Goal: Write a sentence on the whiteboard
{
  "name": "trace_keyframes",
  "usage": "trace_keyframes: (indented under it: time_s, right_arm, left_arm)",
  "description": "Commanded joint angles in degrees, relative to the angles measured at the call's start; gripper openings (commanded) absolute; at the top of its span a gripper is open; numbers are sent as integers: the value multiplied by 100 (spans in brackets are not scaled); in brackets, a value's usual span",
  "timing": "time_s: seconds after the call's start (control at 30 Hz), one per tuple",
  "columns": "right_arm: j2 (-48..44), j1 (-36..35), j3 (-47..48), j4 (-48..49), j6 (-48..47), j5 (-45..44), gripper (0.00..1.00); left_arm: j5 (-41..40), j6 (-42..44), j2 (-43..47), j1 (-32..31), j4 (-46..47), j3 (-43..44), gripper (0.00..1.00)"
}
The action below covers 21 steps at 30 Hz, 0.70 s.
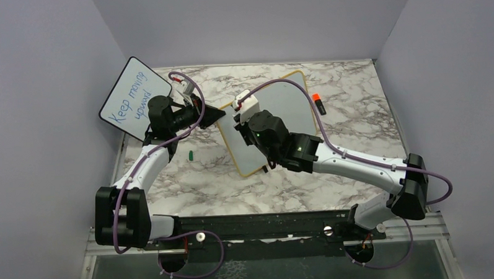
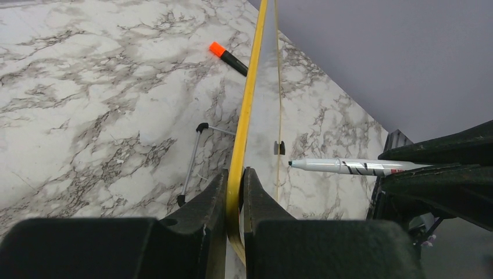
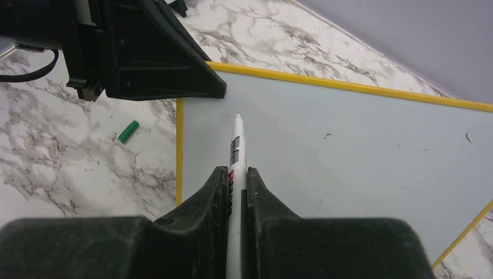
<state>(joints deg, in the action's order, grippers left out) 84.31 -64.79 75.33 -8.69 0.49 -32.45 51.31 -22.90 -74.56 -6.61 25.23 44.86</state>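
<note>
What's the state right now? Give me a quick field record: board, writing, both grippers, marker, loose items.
whiteboard: yellow-framed, between the two arms
sentence: none visible on the face, only tiny specks
left gripper: shut on the whiteboard's frame edge
right gripper: shut on the marker
marker: white barrel, uncapped, tip aimed at the face near the clamped edge; contact unclear
green cap: loose on the table beside the whiteboard
orange-capped marker: lying beyond the whiteboard
small board: black-framed, blue writing, by the left wall
</note>
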Motion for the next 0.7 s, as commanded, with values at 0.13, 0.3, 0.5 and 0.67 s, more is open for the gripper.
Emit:
trace_keyframes:
  time_s: [0.13, 0.3, 0.5, 0.67]
  right_arm:
    - [229, -68, 185, 187, 10, -162, 0]
    - [375, -168, 158, 387, -183, -314, 0]
    - [470, -209, 140, 656, -343, -402, 0]
    - [570, -218, 209, 691, -366, -421, 0]
  left_arm:
    - [-132, 426, -43, -114, -420, -68, 0]
    - [-152, 439, -53, -139, -453, -56, 0]
    - [-187, 487, -53, -182, -534, -40, 0]
    - [-200, 526, -79, -217, -625, 7, 0]
